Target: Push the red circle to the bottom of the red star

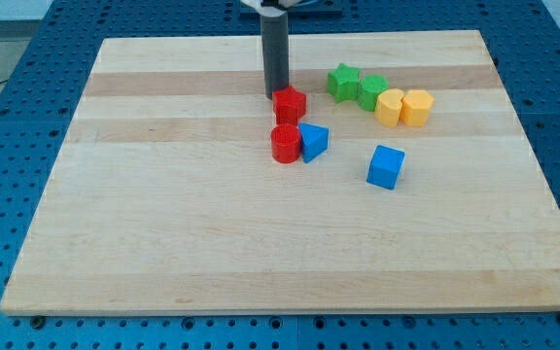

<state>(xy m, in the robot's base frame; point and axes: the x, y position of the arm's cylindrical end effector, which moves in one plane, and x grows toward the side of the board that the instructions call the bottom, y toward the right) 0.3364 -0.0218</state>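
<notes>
— Where do we stand with the tool? (272,96)

— We have no jaws to release or clench; our tool is a straight dark rod, and its lower end, my tip, rests on the counter (163,243) just at the upper-left edge of the red star (290,104). We cannot tell whether it actually touches the star, but it sits right against it in this view.

— And the red circle (285,143)?

— We see it directly toward the view's bottom from the red star, just beside it, with only a thin gap or none between them. So, taking the star as our landmark, the circle lies immediately beneath it.

— What else do we have around the star?

— A blue triangle-like block (313,141) sits to the star's lower right, touching the red circle's right side. Further to the star's lower right, well apart, we have a blue cube (386,166). To the star's upper right there is a row: a green star (342,82), then a second green block (371,91) touching it, its shape unclear to us, then two yellow blocks (390,107) (417,107) side by side, the nearer one touching the green one.

— And the surroundings?

— The counter is a pale wooden board lying on a blue perforated surface (27,58).
</notes>
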